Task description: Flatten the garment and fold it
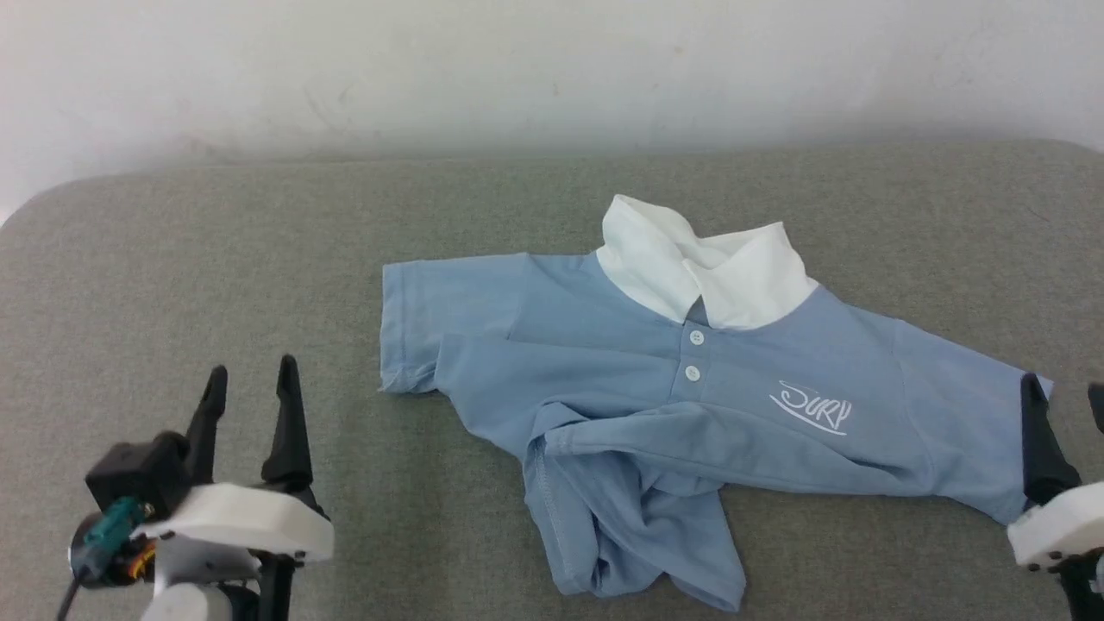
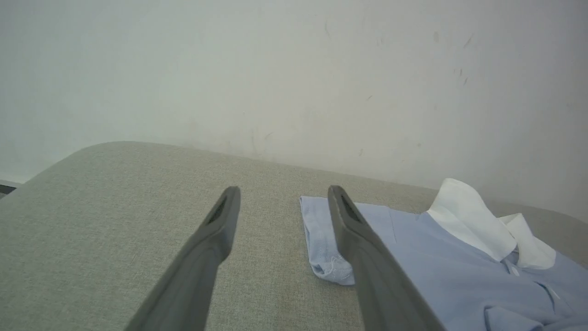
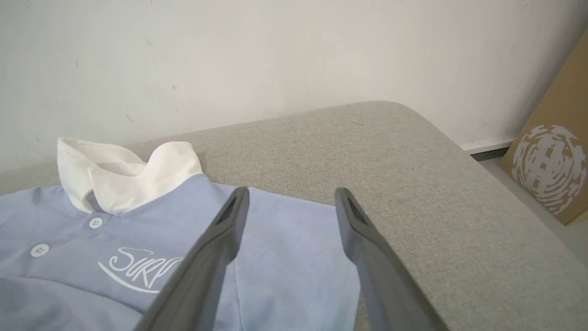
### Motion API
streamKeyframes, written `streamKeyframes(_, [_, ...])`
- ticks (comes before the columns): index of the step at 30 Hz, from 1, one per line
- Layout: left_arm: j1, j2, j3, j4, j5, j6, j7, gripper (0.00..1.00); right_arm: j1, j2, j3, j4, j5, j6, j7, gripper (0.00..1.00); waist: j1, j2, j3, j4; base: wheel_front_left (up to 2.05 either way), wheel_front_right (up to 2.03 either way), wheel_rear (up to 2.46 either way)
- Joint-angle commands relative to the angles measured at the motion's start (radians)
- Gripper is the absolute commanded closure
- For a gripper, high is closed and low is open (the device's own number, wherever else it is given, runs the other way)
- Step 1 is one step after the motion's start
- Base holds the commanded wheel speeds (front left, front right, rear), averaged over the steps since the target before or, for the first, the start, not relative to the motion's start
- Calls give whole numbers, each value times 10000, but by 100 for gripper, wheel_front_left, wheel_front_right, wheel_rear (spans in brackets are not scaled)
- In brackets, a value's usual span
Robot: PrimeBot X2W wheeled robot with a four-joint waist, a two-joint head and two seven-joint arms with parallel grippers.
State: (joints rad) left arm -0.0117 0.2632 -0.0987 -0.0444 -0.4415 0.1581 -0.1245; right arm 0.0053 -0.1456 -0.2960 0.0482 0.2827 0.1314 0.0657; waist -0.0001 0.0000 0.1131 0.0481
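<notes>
While the garment (image 1: 655,379) lay face up on the grey padded surface (image 1: 172,259), I judged the flattening step to be in hand, with no fold made. I took its white collar (image 1: 703,263) as the reference point.

1. Below the collar in the head view, the body was bunched and twisted into a heap at the hem (image 1: 630,535). The white lettering (image 1: 811,407) sat below and right of the collar on smoother cloth.
2. Left of the collar, one sleeve (image 1: 414,319) lay spread, its cuff corner curled.
3. Right of the collar, the other sleeve (image 1: 966,405) lay stretched out.

The left gripper (image 1: 252,366) was far left of and below the collar, fingers parted and empty, over bare padding near the left cuff but apart from it. The right gripper (image 1: 1063,386) was far right of the collar at the other cuff, fingers parted with nothing clamped. It was not touching the cloth.

In my judgement, the next move called for pinching the sleeve ends and drawing them away from the collar. A shallow pinch risked dragging only the top layer.
</notes>
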Motion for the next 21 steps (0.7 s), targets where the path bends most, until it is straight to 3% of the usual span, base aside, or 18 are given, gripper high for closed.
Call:
streamKeyframes(1, [-271, 120, 52, -94, -50, -80, 95, 0, 32, 96, 102, -194, -88, -7, -117, 0, 1, 0, -31, -43, 0, 0, 0])
streamKeyframes(9, [-2806, 761, -396, 512, -274, -771, 1867, 0, 403, 488, 1356, -2248, -531, -7, -115, 0, 1, 0, 664, -147, 0, 0, 0])
streamKeyframes(15, [-5359, 933, -1130, 2512, -520, -1514, 3842, 0, 269, 580, 1942, -3136, -595, -7, -85, 0, 1, 0, 1731, -590, 0, 0, 0])
streamKeyframes(21, [-6995, 1212, -1576, 4924, -753, -1889, 6088, 0, -53, 500, 2423, -3113, -466, -7, -96, 0, 1, 0, 2403, -1182, 0, 0, 0])
